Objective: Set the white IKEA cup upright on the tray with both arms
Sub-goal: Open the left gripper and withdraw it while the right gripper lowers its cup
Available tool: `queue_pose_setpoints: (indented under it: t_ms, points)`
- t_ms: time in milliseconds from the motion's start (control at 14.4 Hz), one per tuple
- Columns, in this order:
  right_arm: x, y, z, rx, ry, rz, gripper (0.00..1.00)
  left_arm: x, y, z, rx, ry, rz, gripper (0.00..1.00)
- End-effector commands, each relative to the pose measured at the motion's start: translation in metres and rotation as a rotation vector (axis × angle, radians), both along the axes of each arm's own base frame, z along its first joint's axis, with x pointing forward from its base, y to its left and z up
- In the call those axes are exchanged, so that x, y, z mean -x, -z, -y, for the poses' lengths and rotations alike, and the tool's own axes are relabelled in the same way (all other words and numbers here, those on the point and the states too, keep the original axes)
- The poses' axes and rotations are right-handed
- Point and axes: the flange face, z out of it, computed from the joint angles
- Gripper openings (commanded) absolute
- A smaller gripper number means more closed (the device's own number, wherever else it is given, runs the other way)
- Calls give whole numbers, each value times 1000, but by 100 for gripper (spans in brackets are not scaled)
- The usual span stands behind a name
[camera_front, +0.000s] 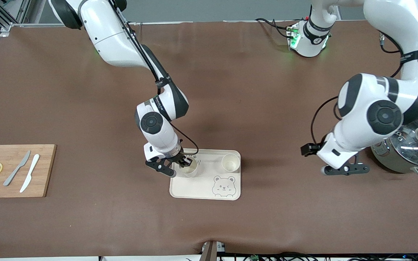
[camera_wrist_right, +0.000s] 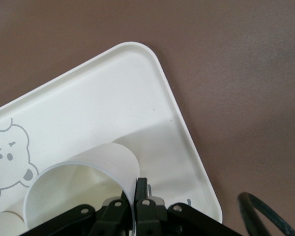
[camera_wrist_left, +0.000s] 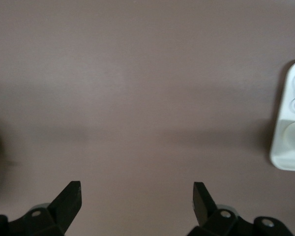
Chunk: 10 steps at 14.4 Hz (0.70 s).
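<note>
Counter [camera_front: 252, 90]: brown, carries everything listed.

Tray [camera_front: 194, 188]: cream, bear face at its near edge, lying nearer the front camera than the counter's middle.

My right gripper [camera_front: 184, 162]: over the tray's end toward my right arm, fingers pinched together on the rim wall of the held cup [camera_front: 190, 168]. To finish well, I judge I should settle the base flat before letting go, then lift straight up.

My left gripper [camera_wrist_left: 137, 204]: high over bare counter beside the pot [camera_front: 412, 145], fingers wide apart, empty.

Held cup: mouth up, long axis near vertical. A second cup [camera_front: 230, 162] stands upright on the tray.
</note>
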Motion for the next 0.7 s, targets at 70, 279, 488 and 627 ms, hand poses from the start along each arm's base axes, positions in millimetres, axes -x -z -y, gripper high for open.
queue_pose_setpoints:
  t_ms: [70,279,488,627]
  points:
    - [-1,3,-7,7,19,25,0,12,-10,-29,12,58,1,100]
    - [-1,4,-6,9,20,24,0,11,-29,-55,50,58,26,100]
    - [-1,4,-6,9,20,24,27,15,-45,-60,59,38,45,100]
    - [-1,4,-6,9,20,24,46,25,-61,-62,56,30,61,100]
